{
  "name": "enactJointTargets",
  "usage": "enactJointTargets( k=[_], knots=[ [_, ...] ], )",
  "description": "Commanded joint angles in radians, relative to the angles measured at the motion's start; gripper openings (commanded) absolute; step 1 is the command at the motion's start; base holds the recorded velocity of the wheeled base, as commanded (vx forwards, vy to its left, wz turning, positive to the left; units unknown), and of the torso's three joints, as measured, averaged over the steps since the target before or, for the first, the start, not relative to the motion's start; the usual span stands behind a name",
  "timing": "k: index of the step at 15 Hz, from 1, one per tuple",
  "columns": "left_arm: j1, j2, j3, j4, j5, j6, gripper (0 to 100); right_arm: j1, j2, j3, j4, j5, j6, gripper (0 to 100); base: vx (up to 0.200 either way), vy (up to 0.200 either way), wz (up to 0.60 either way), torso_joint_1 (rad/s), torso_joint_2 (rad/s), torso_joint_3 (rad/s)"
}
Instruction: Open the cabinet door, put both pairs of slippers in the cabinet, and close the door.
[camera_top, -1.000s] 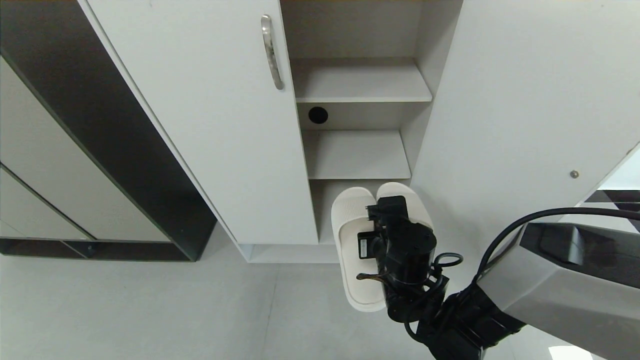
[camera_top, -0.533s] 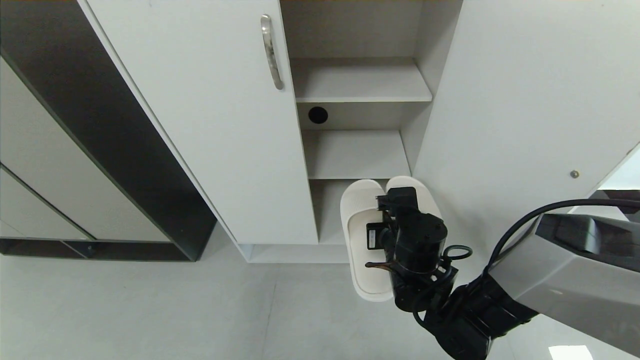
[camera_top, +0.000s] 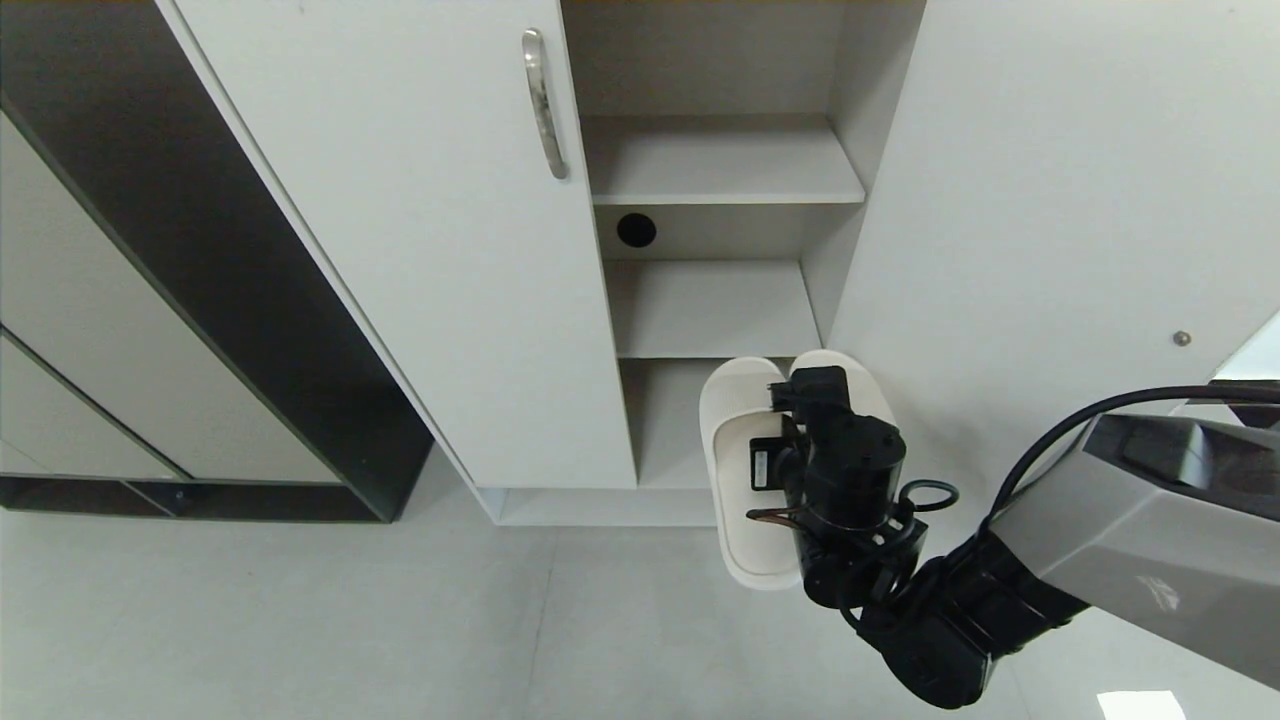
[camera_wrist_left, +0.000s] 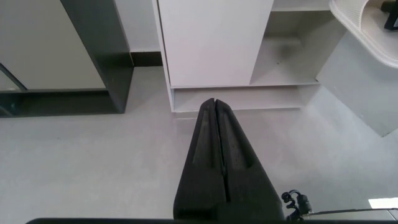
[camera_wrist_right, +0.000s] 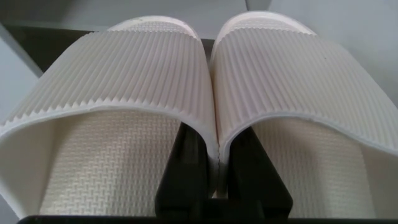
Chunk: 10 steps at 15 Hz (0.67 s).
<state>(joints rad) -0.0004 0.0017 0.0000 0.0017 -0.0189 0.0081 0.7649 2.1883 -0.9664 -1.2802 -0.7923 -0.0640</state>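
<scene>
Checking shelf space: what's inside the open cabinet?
Two upper shelves bare, round hole in back panel. Bottom compartment bare at left; the rest is hidden behind the slippers in the right gripper.

Peeking down along the left pincer (camera_wrist_left: 215, 107): black fingers (camera_wrist_left: 202, 143) pressed flat together, just a thin seam between. Hanging over plain grey floor (camera_wrist_left: 81, 162). Dead ahead at 12 o'clock from the tip, white cabinet (camera_wrist_left: 211, 37), closed panel facing, low plinth gap (camera_wrist_left: 236, 98) underneath. Off at 1 o'clock, the open compartment with its pale bottom shelf (camera_wrist_left: 280, 65). Round at 2 o'clock, a swung-open door (camera_wrist_left: 357, 87), greyish. Further out past that, a cream ribbed slipper (camera_wrist_left: 367, 31), up off the floor. Over at 10 o'clock, a dark unit (camera_wrist_left: 99, 50) next to the cabinet, touching or not, can't tell. Thin cable (camera_wrist_left: 297, 200) curling at 5 o'clock, near the pincer's base.
</scene>
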Motion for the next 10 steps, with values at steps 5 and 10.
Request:
enactJointTargets(
  k=[5,10],
  knots=[
    [0.0,0.0,0.0,0.0,0.001,0.0,0,-0.007,-0.004,0.0,0.005,-0.001,0.0,0,0.0,0.0,0.0,0.0,0.0,0.0],
    [0.0,0.0,0.0,0.0,0.001,0.0,0,-0.004,-0.009,-0.008,0.019,0.007,0.0,0,0.0,0.0,0.0,0.0,0.0,0.0]
  ],
)
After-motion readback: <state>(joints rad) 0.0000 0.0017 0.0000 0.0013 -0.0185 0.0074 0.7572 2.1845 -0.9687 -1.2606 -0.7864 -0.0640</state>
